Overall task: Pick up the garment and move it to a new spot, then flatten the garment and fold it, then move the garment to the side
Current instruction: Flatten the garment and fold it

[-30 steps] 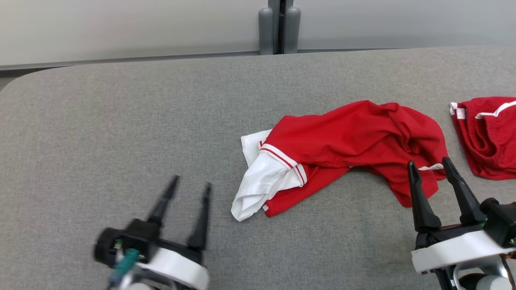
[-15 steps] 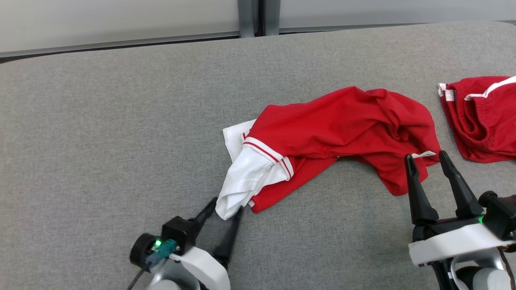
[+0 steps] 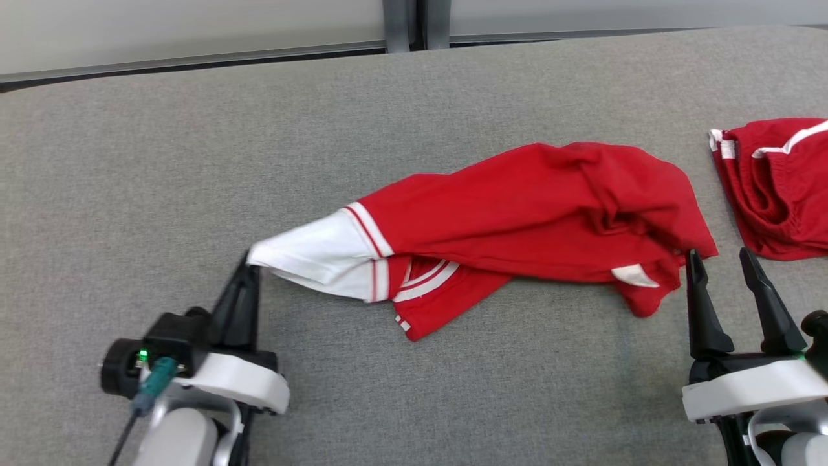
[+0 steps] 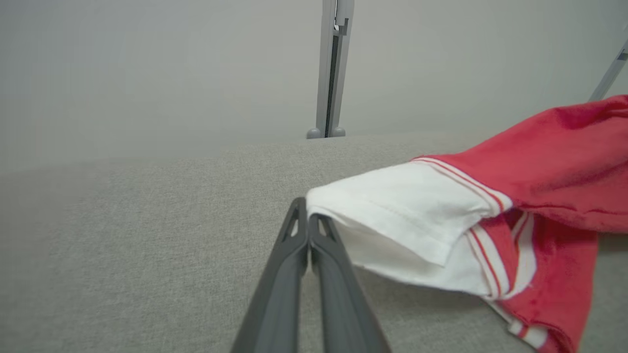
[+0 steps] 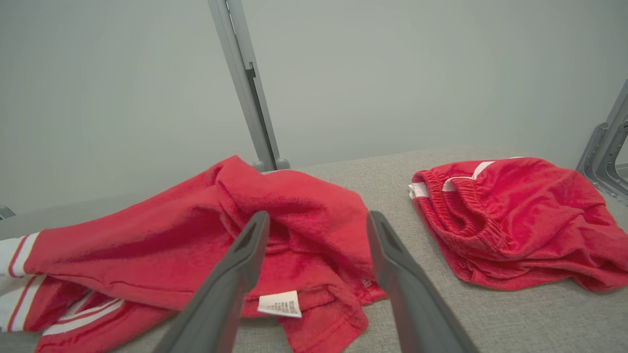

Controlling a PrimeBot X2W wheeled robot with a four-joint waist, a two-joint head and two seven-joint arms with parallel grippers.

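Now the left jaws, wide apart a second ago, are clenched on the white sleeve [image 3: 317, 255] of the red shirt [image 3: 517, 207] and drag it leftward. The shirt stretches out long across the grey counter [image 3: 162, 162]. The right jaws stand released beside its hem, holding nothing. Flattening looks under way.

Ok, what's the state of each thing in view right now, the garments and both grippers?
Red shirt with a white sleeve: crumpled on the grey fabric tabletop, sleeve stretched out leftward.
Left gripper: shut on the white sleeve's tip.
Right gripper: open, empty, beside the shirt's hem.
Red shorts with white stripes: bunched, lying apart at the right.
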